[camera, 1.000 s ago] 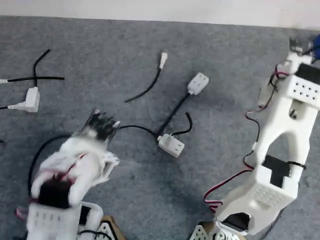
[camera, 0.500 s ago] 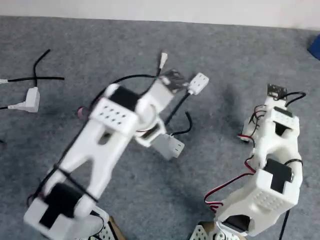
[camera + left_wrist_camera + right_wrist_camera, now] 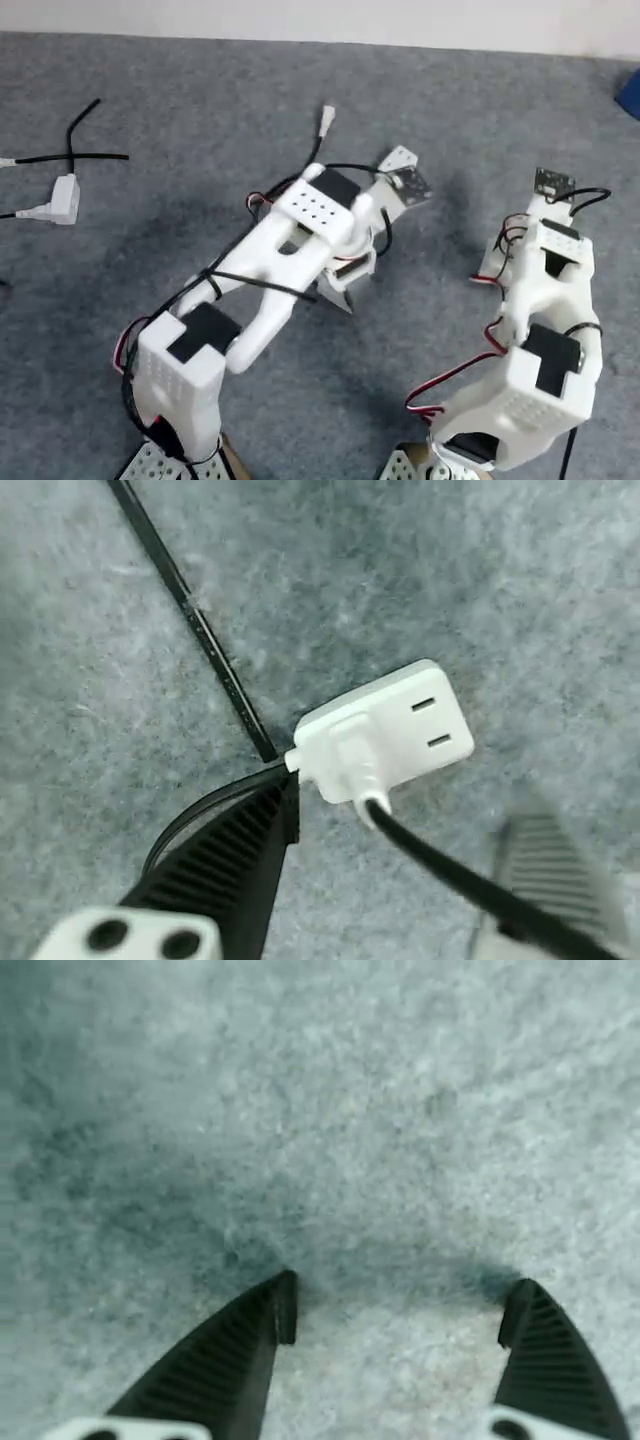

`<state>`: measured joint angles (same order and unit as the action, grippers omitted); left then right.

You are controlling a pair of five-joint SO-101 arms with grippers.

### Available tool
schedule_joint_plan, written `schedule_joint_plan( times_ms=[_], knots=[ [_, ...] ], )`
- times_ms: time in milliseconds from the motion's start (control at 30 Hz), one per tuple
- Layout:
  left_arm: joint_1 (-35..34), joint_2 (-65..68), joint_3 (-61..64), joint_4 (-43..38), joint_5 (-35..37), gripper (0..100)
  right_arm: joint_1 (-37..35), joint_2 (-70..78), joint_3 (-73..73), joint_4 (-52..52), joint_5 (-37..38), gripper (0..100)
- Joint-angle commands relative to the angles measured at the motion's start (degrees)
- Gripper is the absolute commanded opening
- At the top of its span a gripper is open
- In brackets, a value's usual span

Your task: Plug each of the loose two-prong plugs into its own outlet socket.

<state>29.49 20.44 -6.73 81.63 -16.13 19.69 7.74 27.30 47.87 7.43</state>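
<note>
High view: left gripper [image 3: 398, 188] hovers at 6 o'clock of a white outlet socket [image 3: 397, 158]; a loose plug [image 3: 327, 119] lies near, at 10 o'clock. Left wrist view: jaws spread and empty, the socket just ahead. This looks like the approach, and a squared closing comes next. Right wrist view: right gripper [image 3: 400, 1290] gapes over grey mat [image 3: 320, 1080].

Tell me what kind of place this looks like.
Probably a robotics test bench, not a home: a white left arm and right arm sit at a grey felt-covered table, with a corded outlet socket and loose plug laid out for practice.
</note>
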Motion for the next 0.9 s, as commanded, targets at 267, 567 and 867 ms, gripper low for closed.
schedule_joint_plan(
  times_ms=[267,567,867],
  knots=[
    [-5.23,0.22,-2.51,-0.79,-4.75,22,-6.64,-28.26,15.43,-1.01,-0.09,32.1],
    [-2.24,0.31,-2.33,0.62,-12.75,13,-7.69,-34.95,20.53,-1.1,-0.09,32.1],
    [-1.27,0.31,-2.68,0.97,-12.84,34,-6.46,-34.95,20.53,-1.1,2.29,32.1]
  ],
)
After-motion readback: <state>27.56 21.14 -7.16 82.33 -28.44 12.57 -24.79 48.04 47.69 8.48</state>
